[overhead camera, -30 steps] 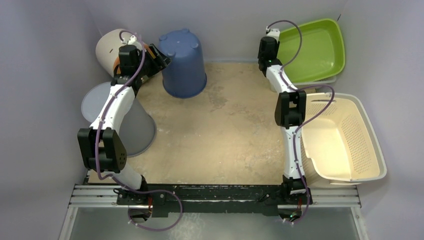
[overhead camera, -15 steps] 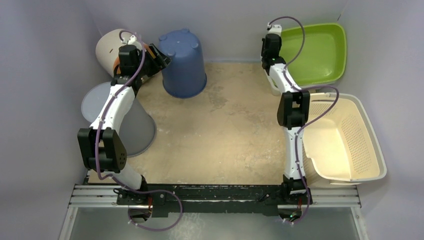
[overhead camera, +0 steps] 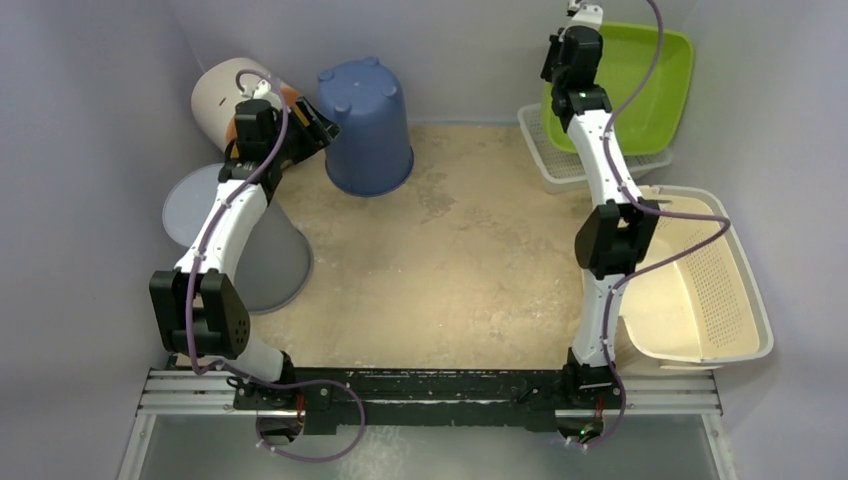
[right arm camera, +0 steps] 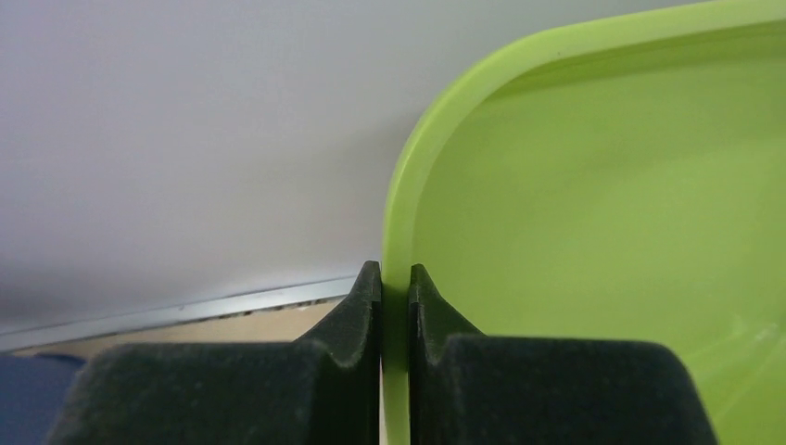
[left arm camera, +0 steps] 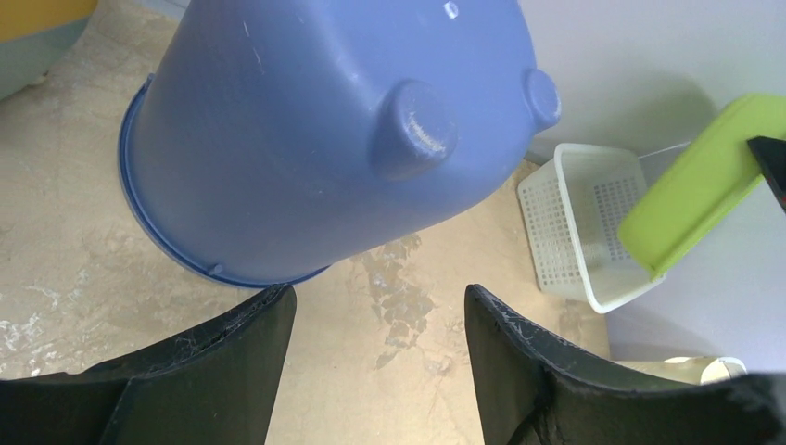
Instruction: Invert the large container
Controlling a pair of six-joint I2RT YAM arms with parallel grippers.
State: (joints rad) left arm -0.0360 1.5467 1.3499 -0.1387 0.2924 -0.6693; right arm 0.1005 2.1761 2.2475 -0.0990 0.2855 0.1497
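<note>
— Which hand has the tub?

— My right gripper (right arm camera: 396, 278). The jaws are drawn almost together, with only the rim of the green tub (right arm camera: 575, 213) between them. I have it pinched at a rounded corner of that rim.

— And where is the tub?

— In the far right corner of the table (overhead camera: 450, 270), close to the back wall (overhead camera: 450, 40). It is tilted up, with its hollow side facing the overhead camera. Its lower edge hangs over the white basket (overhead camera: 560, 160). I cannot tell whether the two are touching.

— What about your left hand?

— My left gripper (left arm camera: 377, 301) is spread wide and holds nothing. It points at the blue bucket (left arm camera: 315, 139), which stands mouth down at the back of the table. The bucket is just ahead of my fingers, with bare table showing between us.

— What else is around you?

— A grey bucket (overhead camera: 250, 240) sits mouth down beside my left arm. A pale bucket (overhead camera: 215, 95) is in the far left corner behind that wrist. A cream basket (overhead camera: 700, 270) lies along the right edge, next to my right elbow.
</note>
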